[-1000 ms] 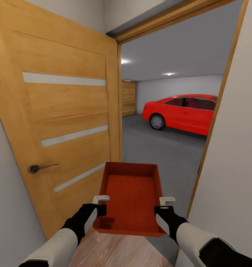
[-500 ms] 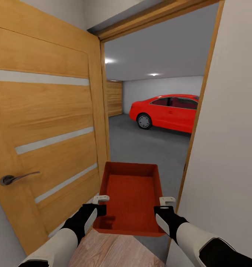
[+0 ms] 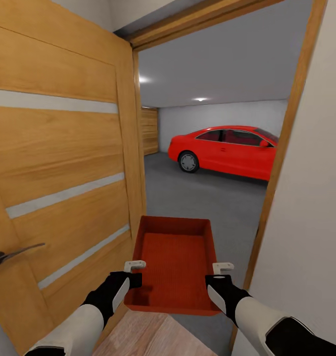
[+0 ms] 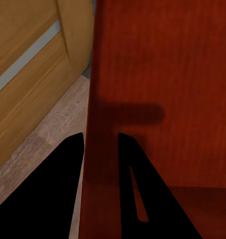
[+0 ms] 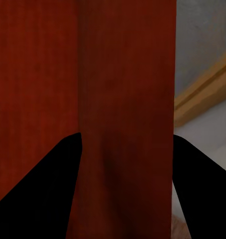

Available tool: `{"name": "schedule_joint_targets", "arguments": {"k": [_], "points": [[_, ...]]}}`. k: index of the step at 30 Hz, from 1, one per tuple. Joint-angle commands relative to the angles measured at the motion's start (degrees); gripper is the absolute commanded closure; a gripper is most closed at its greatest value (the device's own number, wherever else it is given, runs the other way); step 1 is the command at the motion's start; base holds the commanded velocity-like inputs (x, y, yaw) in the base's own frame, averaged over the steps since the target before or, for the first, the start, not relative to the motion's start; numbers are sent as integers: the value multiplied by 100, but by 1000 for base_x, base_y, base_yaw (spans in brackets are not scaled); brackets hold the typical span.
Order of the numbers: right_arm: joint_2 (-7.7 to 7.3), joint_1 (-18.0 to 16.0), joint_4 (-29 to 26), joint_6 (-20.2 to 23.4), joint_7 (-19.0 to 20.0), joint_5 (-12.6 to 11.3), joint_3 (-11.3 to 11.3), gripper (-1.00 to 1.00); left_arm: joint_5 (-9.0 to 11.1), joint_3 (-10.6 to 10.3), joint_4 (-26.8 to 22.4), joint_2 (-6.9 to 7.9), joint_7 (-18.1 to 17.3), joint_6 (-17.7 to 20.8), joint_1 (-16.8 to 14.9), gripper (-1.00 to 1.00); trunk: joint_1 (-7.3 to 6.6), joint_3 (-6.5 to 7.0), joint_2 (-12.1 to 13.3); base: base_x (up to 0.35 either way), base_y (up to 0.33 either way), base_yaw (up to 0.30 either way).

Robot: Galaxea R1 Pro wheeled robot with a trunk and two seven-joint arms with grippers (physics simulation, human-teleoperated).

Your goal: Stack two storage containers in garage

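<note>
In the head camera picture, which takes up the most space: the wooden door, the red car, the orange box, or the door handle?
Largest to smallest, as they look in the head view:
1. wooden door
2. orange box
3. red car, about half the box in picture area; it is far off, so truly bigger
4. door handle

Home doorway (image 3: 296, 123) onto garage (image 3: 207, 193)

Red car's (image 3: 227, 151) front behind the door frame (image 3: 286, 143); door handle (image 3: 12, 254) seemingly cut off at the edge.
</note>
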Motion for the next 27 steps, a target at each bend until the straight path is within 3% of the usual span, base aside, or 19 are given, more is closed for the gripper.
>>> {"name": "schedule_joint_targets", "arguments": {"k": [1, 13, 27], "points": [[3, -5, -108, 52, -45, 65, -17, 100, 50, -52, -1, -9, 47, 29, 6, 100, 4, -3, -4, 241, 222, -233], [3, -5, -108, 52, -44, 65, -17, 100, 50, -52, -6, -11, 48, 29, 6, 100, 4, -3, -4, 193, 168, -232], [3, -5, -108, 52, -44, 65, -17, 100, 48, -52, -6, -16, 50, 29, 6, 100, 4, -3, -4, 94, 88, -70]]}}
